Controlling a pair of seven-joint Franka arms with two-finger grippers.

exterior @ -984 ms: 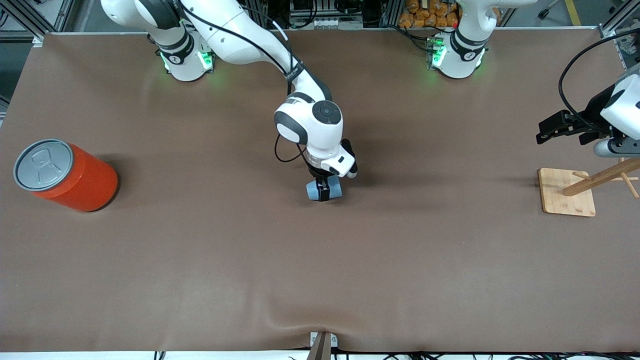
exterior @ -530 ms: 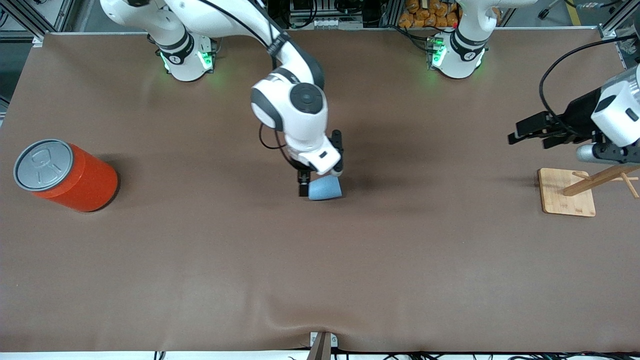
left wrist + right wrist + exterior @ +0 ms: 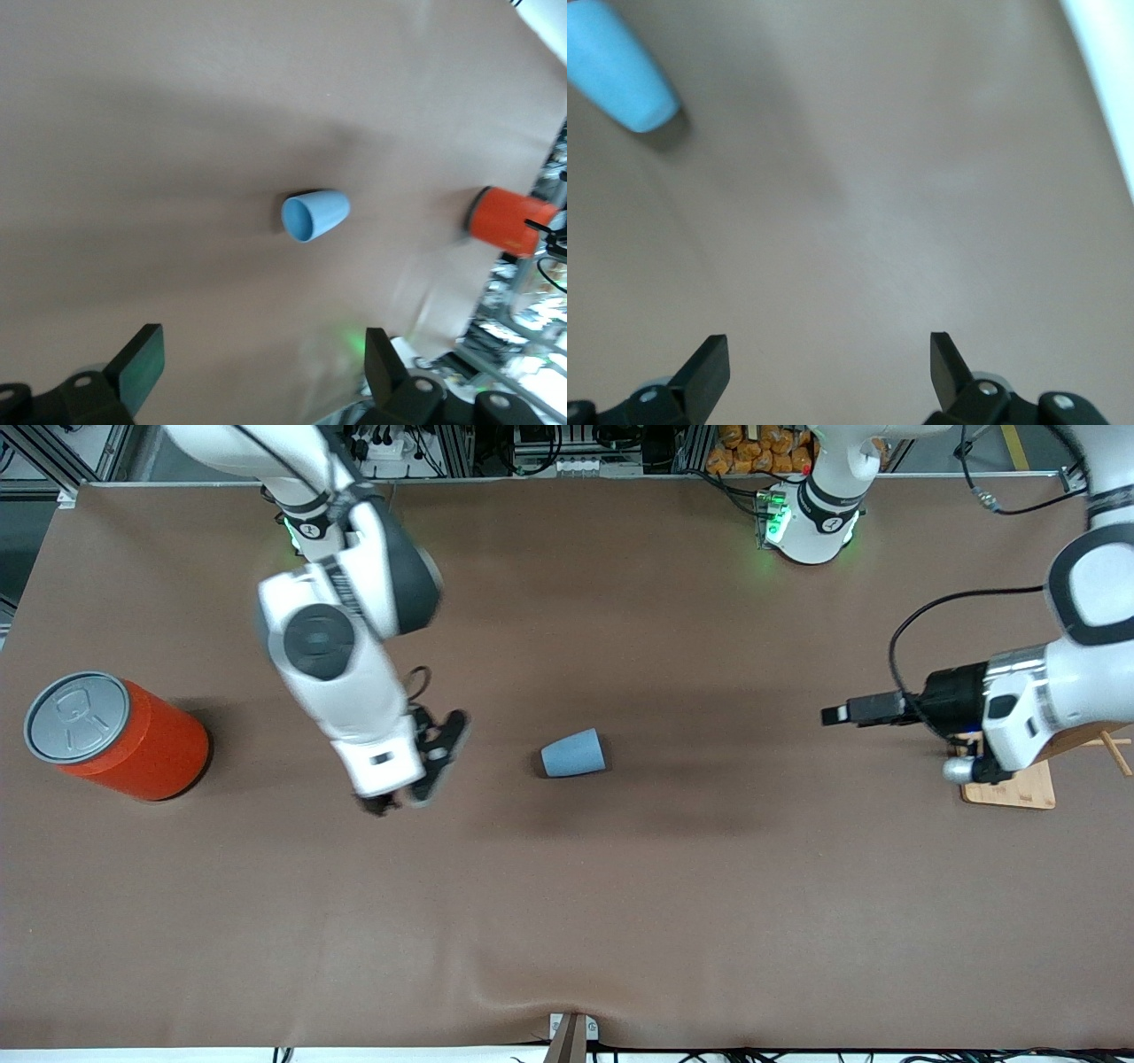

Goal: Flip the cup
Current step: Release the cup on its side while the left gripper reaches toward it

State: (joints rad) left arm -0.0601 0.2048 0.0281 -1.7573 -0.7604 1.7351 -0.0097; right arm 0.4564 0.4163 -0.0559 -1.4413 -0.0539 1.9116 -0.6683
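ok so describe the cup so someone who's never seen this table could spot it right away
On the brown table, look near the middle, between the big orange can at the right arm's end and the wooden stand at the left arm's end. The cup lies there on its side, alone and untouched. It is small, light blue, tapered and handleless, far smaller than the can.

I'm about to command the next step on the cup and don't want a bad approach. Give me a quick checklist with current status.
1. Cup free of both end effectors: ok, it lies on its side on the table.
2. Cup upright: not ok.
3. Mouth faces the left arm's end: ok.
4. Left end effector open: ok, over bare table, aimed toward the cup.
5. Right end effector open and apart from the cup: ok.
6. Can and wooden stand away from the cup: ok.
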